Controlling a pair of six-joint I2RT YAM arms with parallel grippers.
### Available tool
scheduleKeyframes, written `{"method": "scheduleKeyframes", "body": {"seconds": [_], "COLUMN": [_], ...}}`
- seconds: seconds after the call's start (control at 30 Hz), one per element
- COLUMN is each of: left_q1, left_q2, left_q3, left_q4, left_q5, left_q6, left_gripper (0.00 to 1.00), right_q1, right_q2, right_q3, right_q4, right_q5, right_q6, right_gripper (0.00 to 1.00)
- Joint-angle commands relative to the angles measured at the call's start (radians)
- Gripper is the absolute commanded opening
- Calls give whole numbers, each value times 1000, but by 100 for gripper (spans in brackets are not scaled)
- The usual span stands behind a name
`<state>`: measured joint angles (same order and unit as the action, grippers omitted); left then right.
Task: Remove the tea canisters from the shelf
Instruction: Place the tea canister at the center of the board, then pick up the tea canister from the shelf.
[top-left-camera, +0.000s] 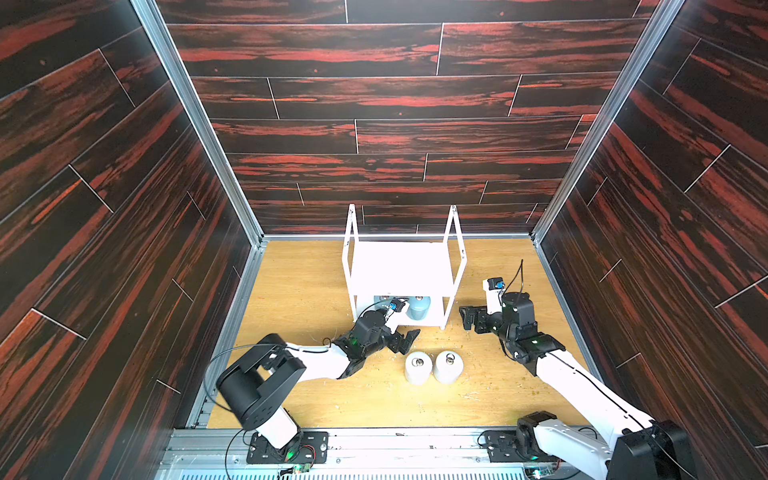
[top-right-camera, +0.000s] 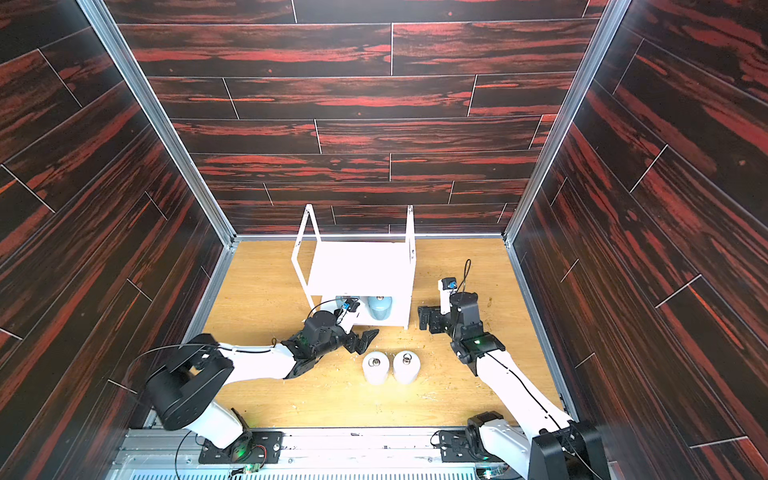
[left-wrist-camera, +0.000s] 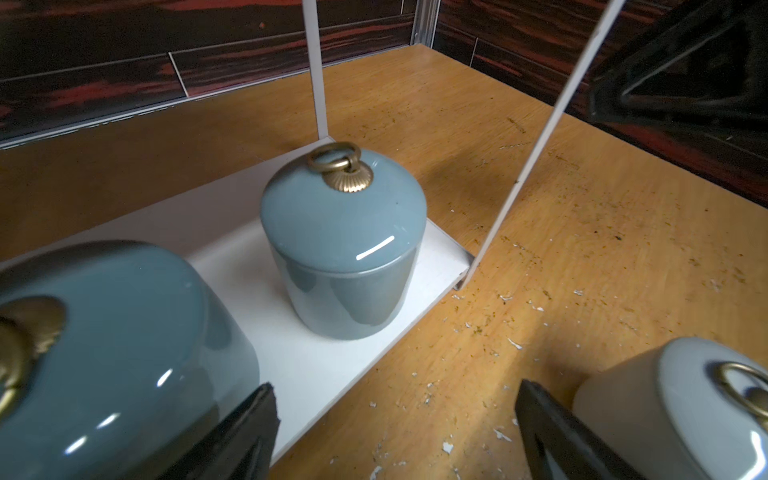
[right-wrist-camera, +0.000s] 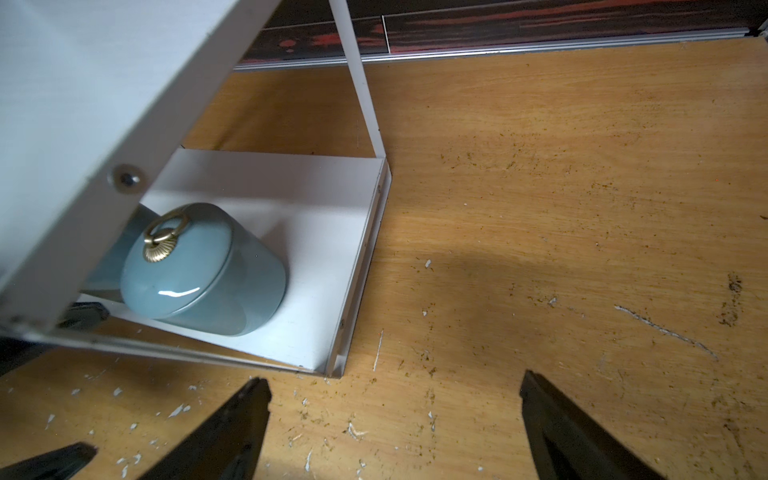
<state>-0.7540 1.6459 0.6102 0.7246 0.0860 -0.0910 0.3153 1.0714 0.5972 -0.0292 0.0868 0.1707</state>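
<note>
The white shelf (top-left-camera: 401, 266) stands at the back middle of the table in both top views. Two light blue tea canisters sit on its lower board: one (top-left-camera: 417, 307) shows plainly, the other (left-wrist-camera: 124, 353) is mostly hidden behind my left wrist from above. Two white canisters (top-left-camera: 417, 368) (top-left-camera: 448, 367) stand side by side on the table in front. My left gripper (top-left-camera: 405, 338) is open at the lower board's front edge, nothing between its fingers, one finger (left-wrist-camera: 245, 436) beside the near blue canister. My right gripper (top-left-camera: 465, 319) is open and empty, just right of the shelf.
Thin white frame posts (left-wrist-camera: 536, 153) rise at the shelf's corners, and the upper board (right-wrist-camera: 104, 83) overhangs the blue canister (right-wrist-camera: 199, 270). Dark wood-pattern walls (top-left-camera: 124, 208) close in the table on three sides. Crumbs and white flecks (left-wrist-camera: 515, 343) litter the wooden tabletop.
</note>
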Motion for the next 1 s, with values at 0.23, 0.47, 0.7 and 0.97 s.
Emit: {"method": "scheduleKeyframes", "body": {"seconds": [0.23,0.47,0.7,0.97], "left_q1": [-3,0,1,1], "left_q2": [99,178,238,289], "left_q3": [42,44,54,76], "left_q4": [192,260,347,386], "left_q5": [-60,-78,-133,-143], "left_q6": [19,22,18,25], "left_gripper": [94,96,100,100], "right_q1": [-6,-6,-6,-7], "right_q2": [18,38,51,58], "right_q3": [-8,-7,-4,-2], "right_q4": [6,16,20,20], "right_q5": [1,-9,-8,-9], "right_q6": [-12,-10,-13,-15], "right_gripper": [98,98,98,98]}}
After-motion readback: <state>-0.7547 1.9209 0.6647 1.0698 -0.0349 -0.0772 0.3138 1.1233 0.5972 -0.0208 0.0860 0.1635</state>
